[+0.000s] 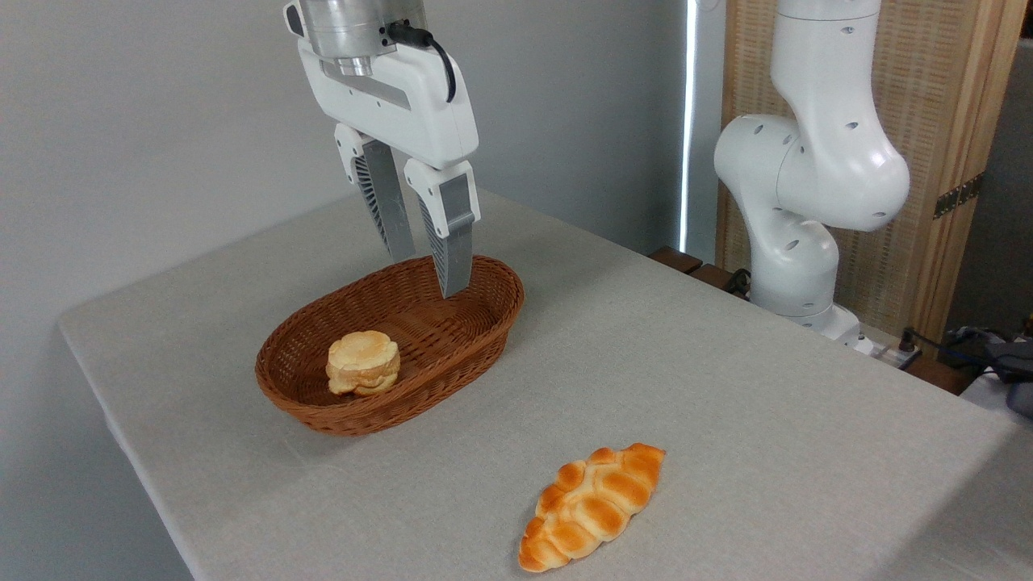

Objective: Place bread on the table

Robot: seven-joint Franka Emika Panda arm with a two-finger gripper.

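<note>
Bread [363,362] sits low at the left end of the wicker basket [484,319], untouched, while the gripper [426,274] hangs above the basket's far right end with its jaws parted and empty. Danger from here: a straight drop misses the bun, or a finger snags the woven rim and drags the basket across the table [726,387] towards the braided loaf [593,504].

Gripper [428,270] pointing down, tilted slightly — two grey ribbed fingers [386,206] parted by wide gap, nothing between them. White hand housing above, black cable at wrist. Arm's white base and lower joints [807,161] upright at right — well apart from gripper.
</note>
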